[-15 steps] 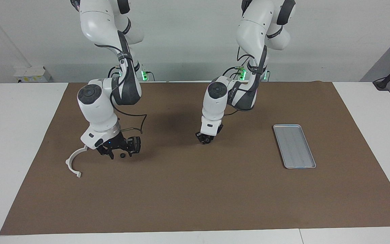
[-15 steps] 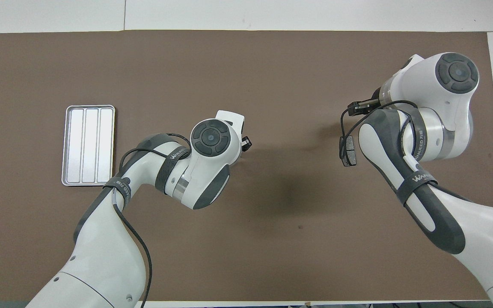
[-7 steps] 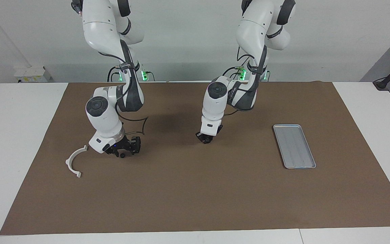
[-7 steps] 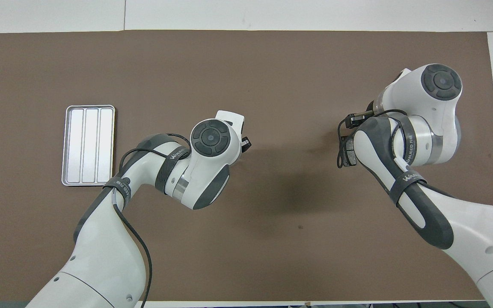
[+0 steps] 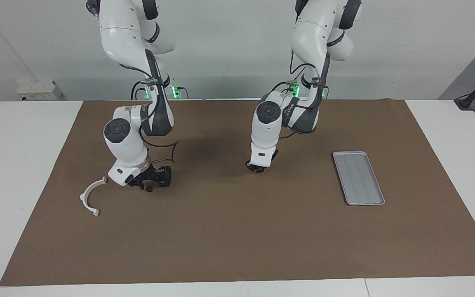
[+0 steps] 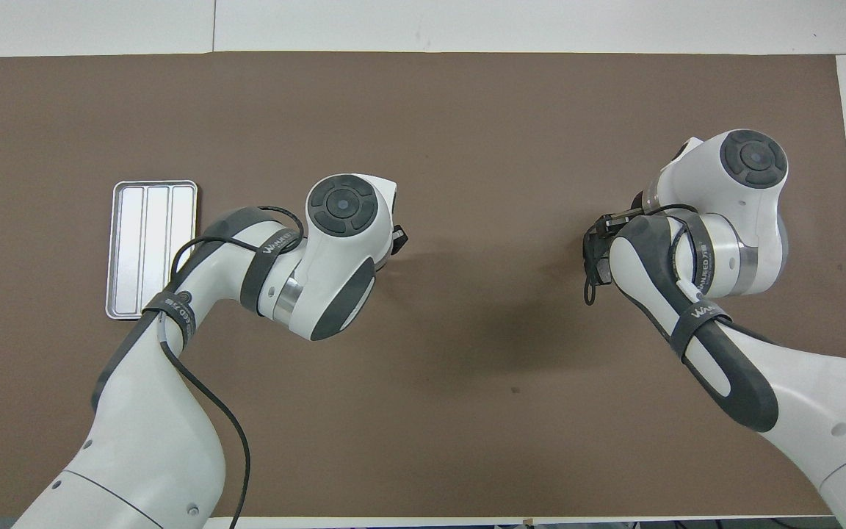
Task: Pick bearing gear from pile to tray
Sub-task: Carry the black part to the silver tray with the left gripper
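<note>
The tray lies on the brown mat toward the left arm's end of the table; it also shows in the overhead view and holds nothing. My right gripper is low over the pile, open, with a tiny black round piece right at its fingertips. The white arc bracket lies beside it toward the right arm's end. A dark brake pad shows partly under the right arm. My left gripper hangs low over the middle of the mat; in the overhead view only its tip shows.
The brown mat covers most of the white table. A cable loops by the right wrist. In the overhead view the right arm hides the arc bracket and most of the pile.
My right gripper came down toward the robots onto the black piece. My left gripper shifted a little toward the tray.
</note>
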Robot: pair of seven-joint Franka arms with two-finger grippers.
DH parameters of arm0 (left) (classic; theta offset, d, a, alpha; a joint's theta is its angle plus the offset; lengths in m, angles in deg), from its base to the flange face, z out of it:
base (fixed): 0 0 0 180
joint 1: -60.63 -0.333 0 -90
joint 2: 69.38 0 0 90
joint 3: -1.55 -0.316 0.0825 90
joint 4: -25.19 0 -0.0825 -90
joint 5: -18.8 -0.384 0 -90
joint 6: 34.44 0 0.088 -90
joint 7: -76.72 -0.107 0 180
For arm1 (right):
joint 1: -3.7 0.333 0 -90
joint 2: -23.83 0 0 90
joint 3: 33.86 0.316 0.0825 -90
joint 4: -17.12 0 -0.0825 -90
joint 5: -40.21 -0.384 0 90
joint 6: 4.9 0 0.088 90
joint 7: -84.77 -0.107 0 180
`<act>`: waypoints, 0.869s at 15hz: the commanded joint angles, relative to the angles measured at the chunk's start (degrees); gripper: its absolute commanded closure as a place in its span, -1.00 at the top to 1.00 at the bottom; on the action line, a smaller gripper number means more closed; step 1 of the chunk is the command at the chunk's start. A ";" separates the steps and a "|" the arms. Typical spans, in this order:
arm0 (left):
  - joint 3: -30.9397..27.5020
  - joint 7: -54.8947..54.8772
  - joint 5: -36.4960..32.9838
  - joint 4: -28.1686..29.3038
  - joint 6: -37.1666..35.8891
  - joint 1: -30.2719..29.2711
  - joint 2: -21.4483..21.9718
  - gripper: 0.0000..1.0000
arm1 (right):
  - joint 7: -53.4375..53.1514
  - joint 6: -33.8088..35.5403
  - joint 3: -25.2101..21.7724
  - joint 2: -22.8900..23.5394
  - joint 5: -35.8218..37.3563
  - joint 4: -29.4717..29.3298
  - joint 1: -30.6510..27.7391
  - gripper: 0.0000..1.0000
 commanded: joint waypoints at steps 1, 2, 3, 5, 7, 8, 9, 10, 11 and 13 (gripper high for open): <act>0.21 -4.99 -1.03 0.90 -4.97 -4.81 5.54 -1.00 | 1.38 0.24 0.65 -1.90 1.05 1.98 -1.00 0.19; 0.21 -7.36 -1.03 1.52 -6.73 -6.57 7.48 -1.00 | 1.38 0.24 0.65 -1.90 1.05 1.98 -1.00 0.14; 0.21 -9.30 -1.03 1.96 -8.22 -7.90 9.24 -1.00 | 1.38 0.15 0.65 -1.90 1.05 2.07 -1.00 0.11; 0.21 -13.95 -1.03 2.40 -11.47 -10.79 11.44 -1.00 | 1.38 -0.02 0.65 -1.90 1.05 1.98 -1.00 0.07; 0.21 -20.18 -1.03 4.06 -12.98 -14.91 13.20 -1.00 | 1.38 -0.55 0.65 -1.81 1.05 2.16 -1.00 0.07; 0.21 -24.40 -1.03 5.11 -12.98 -17.11 14.25 -1.00 | 1.38 -0.64 0.65 -1.72 1.05 2.16 -1.00 0.06; 0.21 -28.18 -1.03 6.43 -12.98 -19.49 15.05 -1.00 | 1.38 -0.64 0.65 -1.72 1.05 2.24 -1.00 0.05; 0.21 -31.70 -1.03 8.01 -12.37 -21.77 15.92 -1.00 | 1.47 -0.73 0.65 -1.72 1.14 2.25 -1.00 0.05; 0.13 -35.47 -1.03 8.72 -12.11 -23.62 16.28 -1.00 | 1.65 -0.73 0.65 -1.72 1.05 2.25 -1.00 0.05; 0.21 -40.59 -1.03 9.51 -11.50 -26.70 16.46 -1.00 | 2.52 -1.51 0.65 -1.64 1.05 2.33 -1.18 0.05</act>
